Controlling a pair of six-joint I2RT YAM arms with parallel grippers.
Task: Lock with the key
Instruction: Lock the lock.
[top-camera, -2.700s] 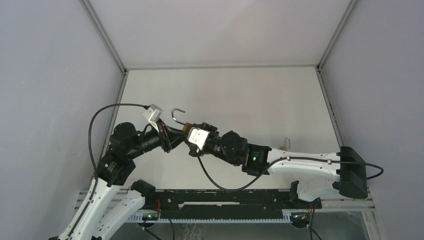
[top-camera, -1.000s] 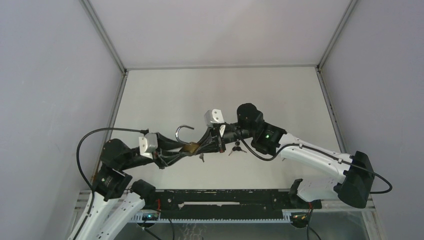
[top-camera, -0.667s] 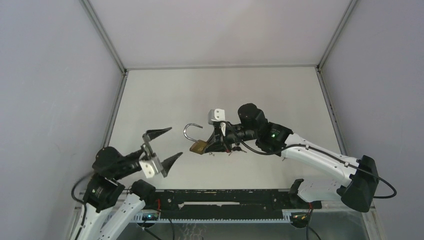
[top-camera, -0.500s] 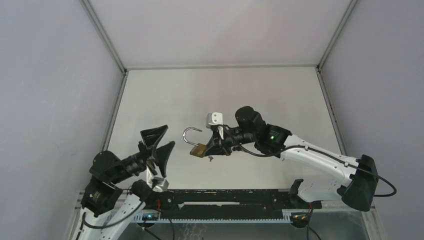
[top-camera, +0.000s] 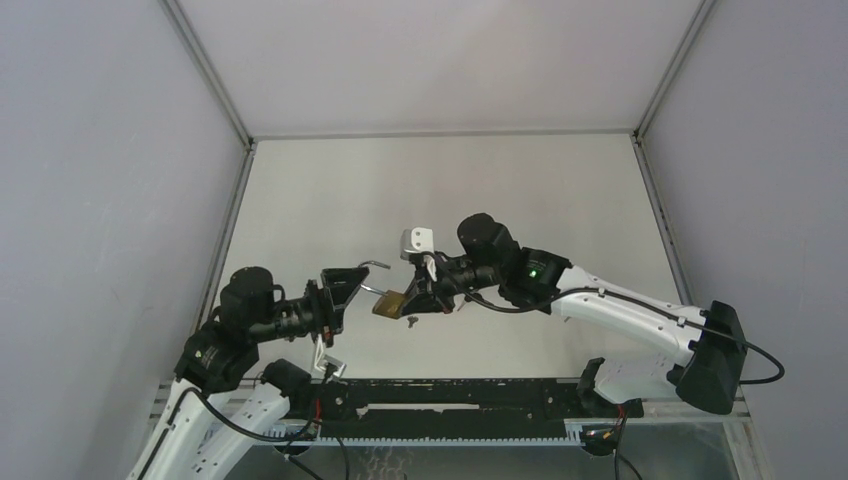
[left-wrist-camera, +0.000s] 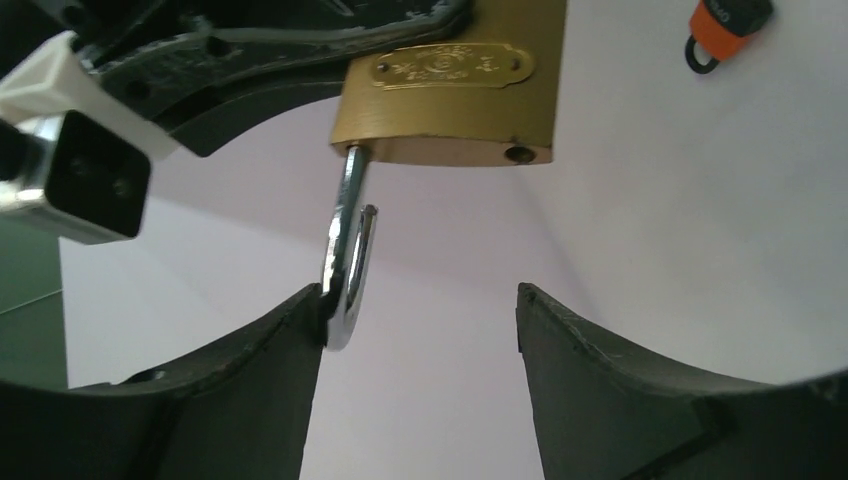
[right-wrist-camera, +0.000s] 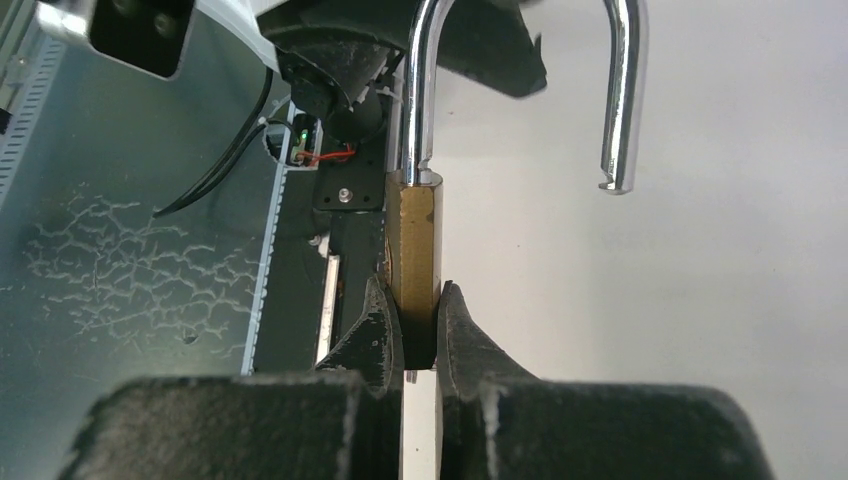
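My right gripper (right-wrist-camera: 420, 320) is shut on the brass body of the padlock (right-wrist-camera: 418, 250) and holds it above the table. In the top view the padlock (top-camera: 390, 303) hangs mid-table. Its steel shackle (right-wrist-camera: 428, 90) stands open, the free end (right-wrist-camera: 620, 110) out of the body. My left gripper (left-wrist-camera: 418, 300) is open around the shackle's bend (left-wrist-camera: 345, 265), whose side rests against the left finger (left-wrist-camera: 250, 390); the other finger stands clear. A small dark piece, seemingly the key (top-camera: 412, 318), hangs under the body.
An orange tag on a black ring (left-wrist-camera: 725, 20) shows beside the lock in the left wrist view. The rail with cables (top-camera: 450, 400) runs along the near edge, and grey walls (top-camera: 100, 200) close in both sides.
My left gripper has swung in from the lower left, open, up to the shackle, and its jaws have opened wide. The right arm has shifted the padlock toward the near edge.
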